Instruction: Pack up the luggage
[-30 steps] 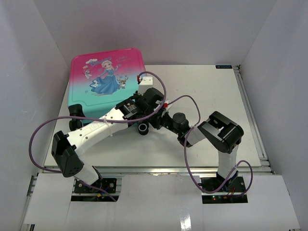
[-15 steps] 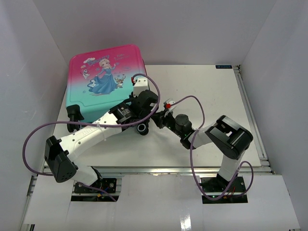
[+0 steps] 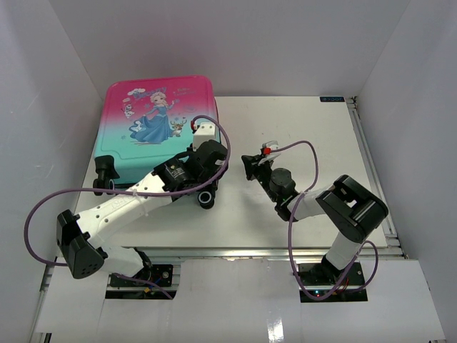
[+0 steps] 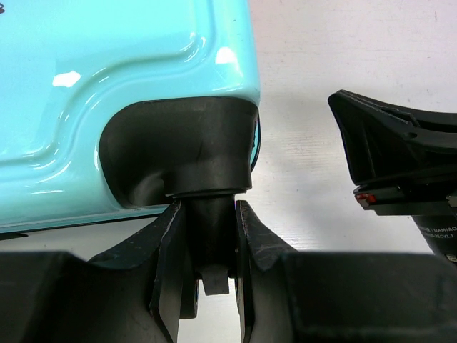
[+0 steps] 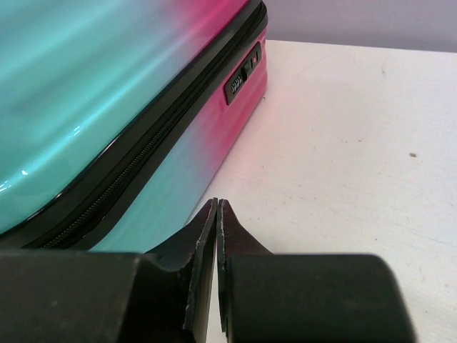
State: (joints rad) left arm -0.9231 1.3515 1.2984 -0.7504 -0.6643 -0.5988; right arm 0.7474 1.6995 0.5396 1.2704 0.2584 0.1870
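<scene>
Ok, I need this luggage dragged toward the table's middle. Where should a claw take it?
Probably the wheel post, from the wheel end, as the left claw has it: the luggage lies flat, its shell too broad, while that narrow post sticks out and fits the grip.

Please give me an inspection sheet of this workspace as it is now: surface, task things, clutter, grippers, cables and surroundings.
Surface: white table, with the luggage at its far left corner.
Job's things: luggage closed, lying flat, printed side up.
Clutter: nothing seen.
Grippers: left gripper clamped on a luggage wheel; right gripper shut, empty, beside the luggage and apart from it.
Cables: purple cables loop from both arms.
Surroundings: white walls on three sides.
</scene>
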